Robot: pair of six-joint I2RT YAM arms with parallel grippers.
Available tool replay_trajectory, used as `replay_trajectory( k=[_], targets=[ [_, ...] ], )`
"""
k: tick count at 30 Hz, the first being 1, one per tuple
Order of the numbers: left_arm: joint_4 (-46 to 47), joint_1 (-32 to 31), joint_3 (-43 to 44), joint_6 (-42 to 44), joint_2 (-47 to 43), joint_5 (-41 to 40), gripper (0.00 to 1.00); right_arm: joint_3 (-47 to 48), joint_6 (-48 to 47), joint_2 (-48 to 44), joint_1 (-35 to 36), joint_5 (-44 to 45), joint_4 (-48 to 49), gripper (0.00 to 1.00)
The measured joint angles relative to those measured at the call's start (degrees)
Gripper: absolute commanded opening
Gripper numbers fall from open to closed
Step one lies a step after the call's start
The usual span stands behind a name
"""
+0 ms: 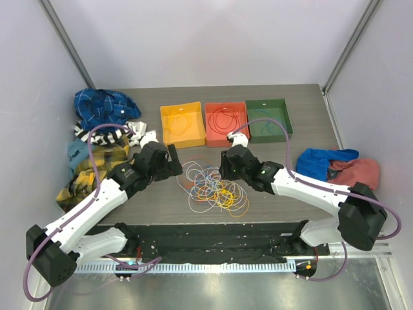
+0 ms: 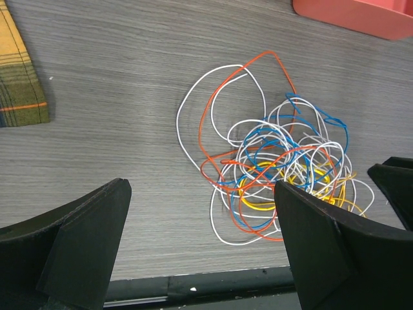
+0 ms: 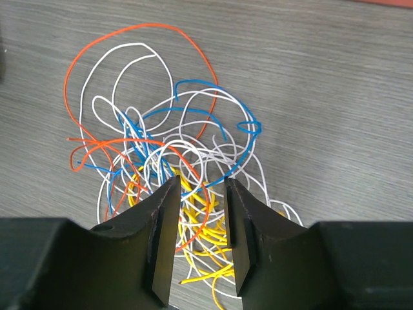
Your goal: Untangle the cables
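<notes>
1. Three trays sit in a row at the far side of the table (image 1: 161,210), all well apart from the tangle.
2. Yellow tray (image 1: 193,134), far left of the row – I see one thin yellow loop (image 1: 177,123) lying in it.
3. Red tray (image 1: 213,137), middle – a few red loops (image 1: 226,121) inside.
4. Green tray (image 1: 268,111), right – a purple arm hose (image 1: 274,124) arcs across it; a thin blue loop lies inside.
5. The cables (image 1: 213,187) lie in one tangled heap on the bare table, mid-table between the two grippers: white, blue, orange and yellow loops overlapping, yellow mostly at the near side.
6. Left gripper (image 2: 201,190): fingers spread wide, nothing between them, just left of the heap and above the table.
7. Right gripper (image 3: 201,184): fingers a narrow gap apart, tips over the heap's far edge. Strands show in the gap; I can't tell if either finger touches them.
8. Cloths off to the sides: a checked and striped pile (image 1: 97,142) far left, a blue and pink pair (image 1: 335,166) right.
</notes>
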Motion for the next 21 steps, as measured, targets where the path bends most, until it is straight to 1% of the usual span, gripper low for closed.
replay_trajectory(
  k=[7, 13, 15, 19, 21],
  targets=[
    [0.3, 0.0, -0.4, -1.0, -1.5, 0.3, 1.00, -1.2, 1.3, 2.1, 0.5, -2.5, 2.2, 0.41],
    [0.2, 0.0, -1.0, -1.0, -2.3, 0.7, 1.00, -1.5, 2.3, 6.3, 0.6, -3.8, 4.5, 0.40],
    [0.2, 0.0, -1.4, -1.1, -2.9, 0.7, 1.00, -1.5, 2.4, 7.6, 0.6, -4.0, 5.1, 0.38],
    [0.2, 0.0, -1.9, -1.2, -4.0, 0.7, 1.00, -1.5, 2.5, 9.6, 0.6, -4.0, 5.6, 0.24],
    [0.1, 0.0, -2.1, -1.2, -4.2, 0.7, 1.00, -1.5, 2.7, 9.6, 0.6, -3.9, 5.6, 0.22]
  ],
)
